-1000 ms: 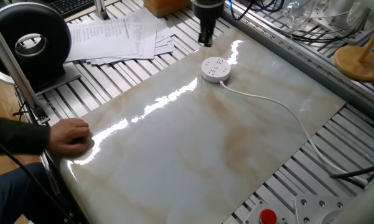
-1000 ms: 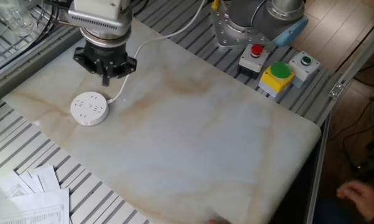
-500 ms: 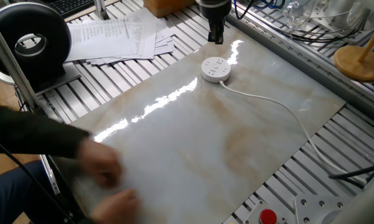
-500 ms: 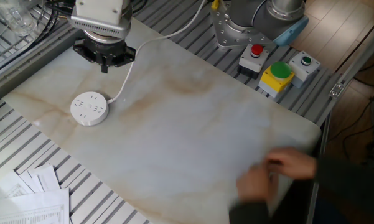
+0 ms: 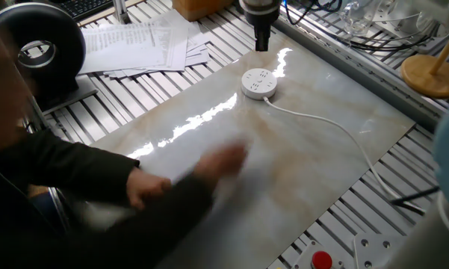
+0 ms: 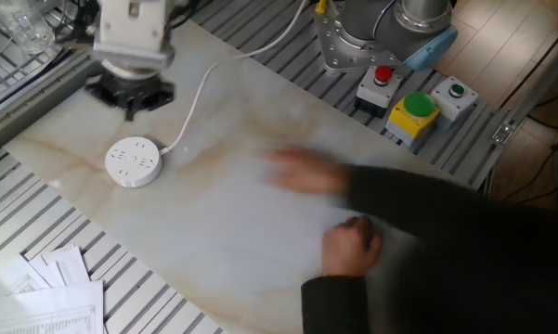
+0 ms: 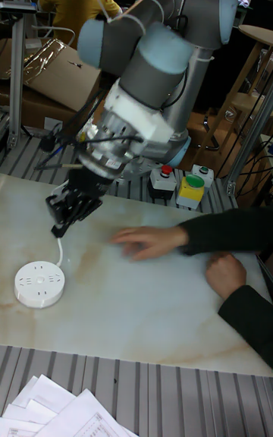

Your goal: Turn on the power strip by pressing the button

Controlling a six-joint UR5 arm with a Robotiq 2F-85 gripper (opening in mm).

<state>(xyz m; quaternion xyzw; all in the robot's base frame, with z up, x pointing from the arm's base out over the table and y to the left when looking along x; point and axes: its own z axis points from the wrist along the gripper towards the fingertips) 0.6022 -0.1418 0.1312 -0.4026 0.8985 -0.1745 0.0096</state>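
The power strip [image 5: 259, 83] is a small round white puck with dark socket holes, lying on the far part of the marble slab [image 5: 299, 179]; its small round button is in the centre. A thin white cord [image 5: 321, 123] trails from it. It also shows in the other fixed view as the power strip [image 6: 134, 161] and in the tall view as the power strip [image 7: 39, 283]. My gripper [image 5: 262, 43] hangs above the slab just behind the strip, apart from it, with its dark fingers pressed together into one narrow tip. The same gripper [image 6: 128, 109] [image 7: 58, 229] holds nothing.
A person's two hands [image 7: 148, 240] [image 7: 226, 270] and dark sleeves [image 5: 97, 179] reach over the middle of the slab. A box of red, yellow and green buttons [image 6: 413, 104] sits by the arm's base. Papers [image 5: 142, 41], a black round device [image 5: 37, 52] and a wooden stand [image 5: 432, 75] ring the slab.
The gripper has drawn back from the power strip toward the slab's far edge. The person's arms have come in across the middle of the slab.
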